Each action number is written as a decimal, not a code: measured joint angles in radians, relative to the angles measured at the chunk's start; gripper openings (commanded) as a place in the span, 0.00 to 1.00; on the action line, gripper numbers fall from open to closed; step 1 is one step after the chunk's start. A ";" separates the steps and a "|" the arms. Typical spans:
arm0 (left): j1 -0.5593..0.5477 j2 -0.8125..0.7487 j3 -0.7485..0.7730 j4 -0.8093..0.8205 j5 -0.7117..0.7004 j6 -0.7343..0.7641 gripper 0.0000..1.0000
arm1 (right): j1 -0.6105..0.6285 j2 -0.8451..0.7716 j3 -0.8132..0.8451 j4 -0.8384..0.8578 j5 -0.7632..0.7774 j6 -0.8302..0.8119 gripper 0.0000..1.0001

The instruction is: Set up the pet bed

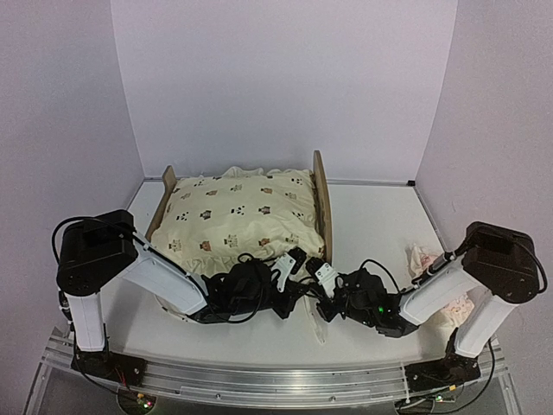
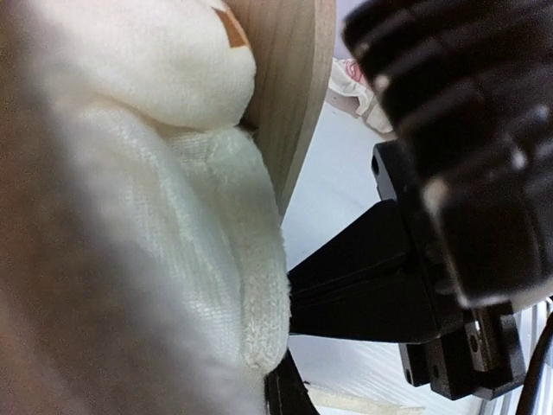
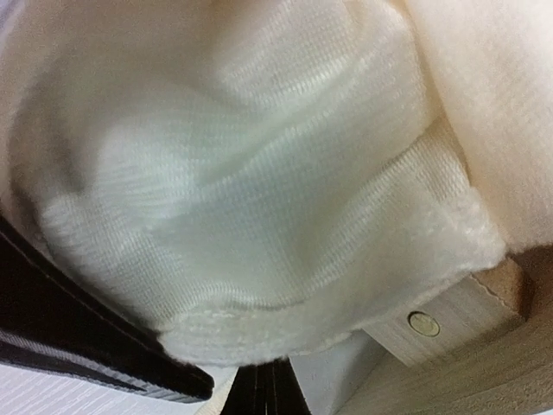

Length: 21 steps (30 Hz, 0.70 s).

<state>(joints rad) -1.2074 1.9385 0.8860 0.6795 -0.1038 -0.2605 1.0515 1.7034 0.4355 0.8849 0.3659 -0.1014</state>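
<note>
The pet bed stands at the back of the table, its wooden headboard on the right and its footboard on the left. A cream animal-print cushion covers it. Both grippers meet at the cushion's front right corner. My left gripper is shut on the cushion's white ruffle, beside the headboard. My right gripper is shut on the same ruffled edge, just by the wooden frame. The fabric hides most of both pairs of fingers.
A small pink ruffled pillow lies on the table at the right, partly under the right arm. A cream tie strip trails on the table below the grippers. The right arm's black body is close to the left wrist.
</note>
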 measured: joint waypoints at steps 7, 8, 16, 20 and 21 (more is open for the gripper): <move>0.012 -0.079 -0.020 -0.049 -0.120 -0.028 0.40 | 0.004 0.014 0.000 0.051 0.040 -0.032 0.00; 0.018 -0.081 -0.024 -0.040 -0.127 -0.025 0.40 | 0.004 0.014 0.000 0.055 0.051 -0.032 0.00; 0.033 -0.036 -0.031 0.001 -0.086 0.080 0.59 | 0.004 -0.022 -0.041 0.049 0.097 -0.013 0.00; 0.041 0.013 -0.028 0.030 -0.044 0.141 0.63 | 0.004 -0.072 -0.054 0.014 0.110 0.001 0.00; 0.045 0.027 -0.025 0.034 -0.032 0.154 0.64 | 0.004 -0.080 -0.055 0.008 0.112 0.004 0.00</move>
<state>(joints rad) -1.1623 1.9651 0.8612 0.7137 -0.1356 -0.1065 1.0554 1.6230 0.3804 0.8930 0.4783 -0.0976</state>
